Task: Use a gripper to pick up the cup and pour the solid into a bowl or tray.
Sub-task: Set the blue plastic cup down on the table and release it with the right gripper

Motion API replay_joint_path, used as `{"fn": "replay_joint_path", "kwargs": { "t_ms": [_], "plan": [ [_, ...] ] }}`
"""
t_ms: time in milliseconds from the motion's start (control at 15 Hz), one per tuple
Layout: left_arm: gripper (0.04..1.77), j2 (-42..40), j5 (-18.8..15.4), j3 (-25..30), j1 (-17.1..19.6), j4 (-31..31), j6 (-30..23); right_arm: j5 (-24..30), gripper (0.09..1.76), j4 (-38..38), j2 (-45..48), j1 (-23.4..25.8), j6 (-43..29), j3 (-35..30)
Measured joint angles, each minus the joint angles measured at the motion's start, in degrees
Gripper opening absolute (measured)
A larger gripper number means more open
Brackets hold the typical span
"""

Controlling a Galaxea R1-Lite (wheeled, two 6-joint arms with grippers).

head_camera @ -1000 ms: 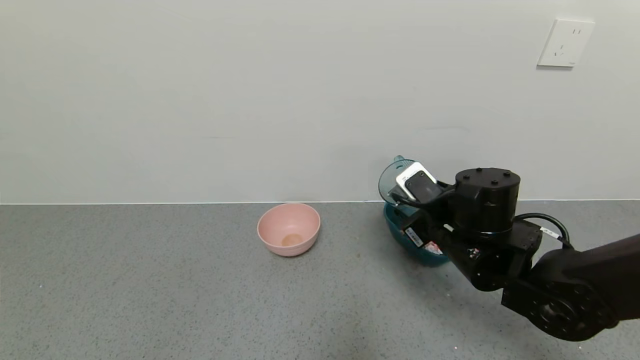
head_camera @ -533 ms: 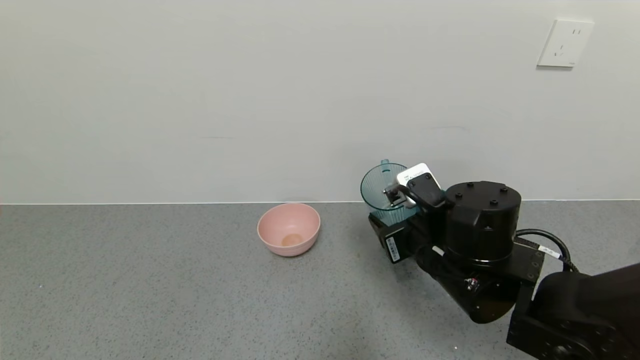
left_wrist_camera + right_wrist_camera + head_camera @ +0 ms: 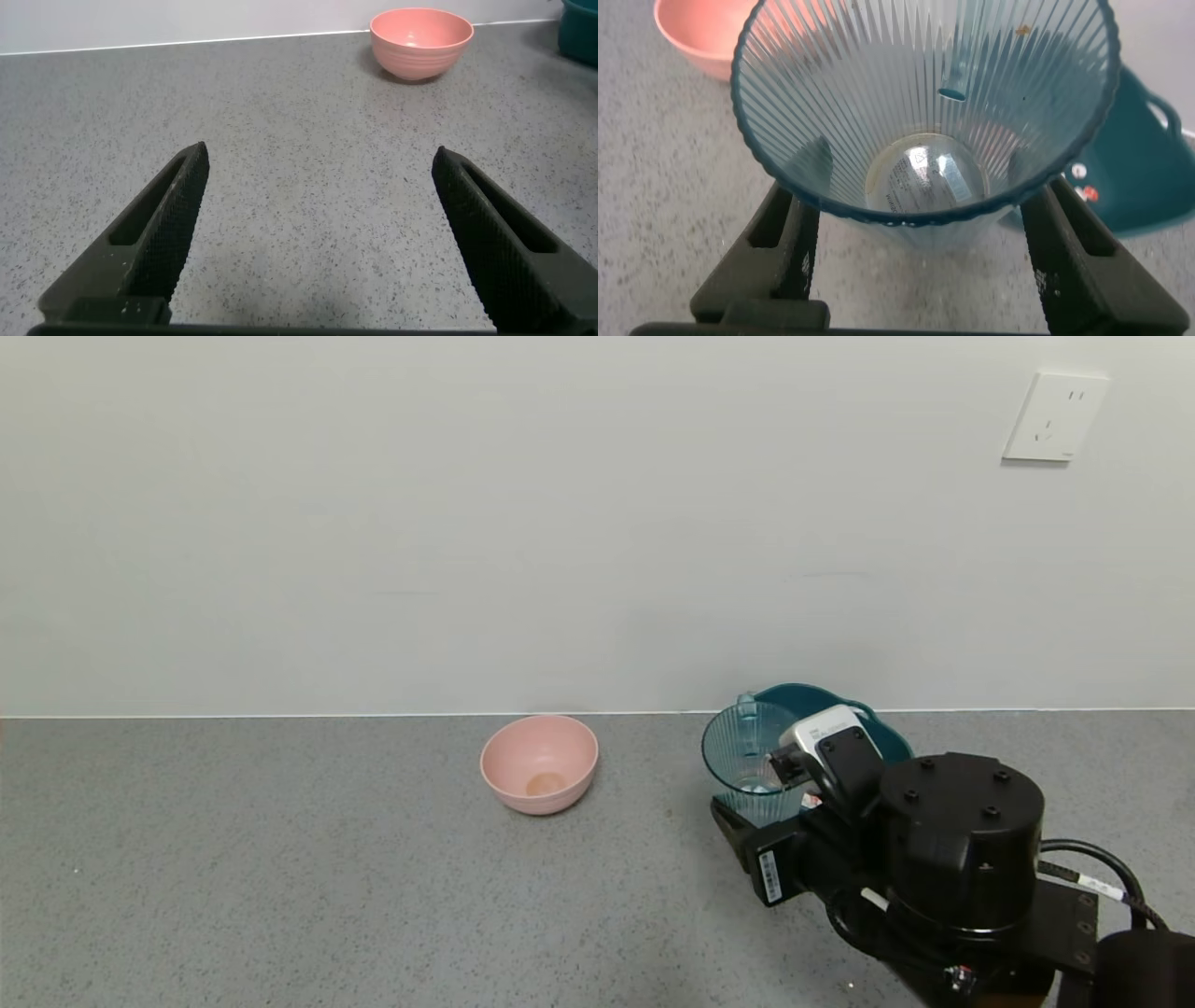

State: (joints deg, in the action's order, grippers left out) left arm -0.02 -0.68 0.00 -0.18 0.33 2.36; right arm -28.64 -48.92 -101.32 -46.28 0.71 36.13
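Note:
My right gripper [image 3: 761, 821] is shut on the blue-tinted ribbed cup [image 3: 742, 751], one finger on each side of its body. The cup stands upright, well above the counter, just in front of and to the left of the dark teal tub [image 3: 878, 723]. In the right wrist view the cup [image 3: 924, 112] looks empty apart from an orange speck on its wall. A few orange-red and white pieces [image 3: 1081, 182] lie in the tub [image 3: 1144, 149]. My left gripper [image 3: 318, 233] is open and empty above bare counter, out of the head view.
A round pink bowl [image 3: 539, 763] stands on the grey counter to the left of the cup, near the wall; it also shows in the left wrist view [image 3: 421, 42]. A wall socket [image 3: 1055, 415] is high on the right.
The right gripper has turned the cup from tilted over the tub to upright, then lowered it and drawn it back toward me. The tub now shows behind the cup.

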Motion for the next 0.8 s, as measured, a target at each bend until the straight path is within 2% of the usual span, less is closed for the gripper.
{"fn": "replay_joint_path", "kwargs": {
  "t_ms": [200, 533, 800],
  "plan": [
    [1.72, 0.00, 0.00, 0.00, 0.00, 0.02, 0.00, -0.02, 1.32, -4.99, -0.65, -0.27, -0.46, -4.91],
    [1.72, 0.00, 0.00, 0.00, 0.00, 0.02, 0.00, 0.11, 1.32, -14.23, -7.73, -0.16, -0.49, -8.24],
    [1.72, 0.00, -0.02, 0.00, 0.00, 0.02, 0.00, 0.44, 1.32, -15.08, -12.47, -0.38, -2.02, -9.16]
  ]
}}
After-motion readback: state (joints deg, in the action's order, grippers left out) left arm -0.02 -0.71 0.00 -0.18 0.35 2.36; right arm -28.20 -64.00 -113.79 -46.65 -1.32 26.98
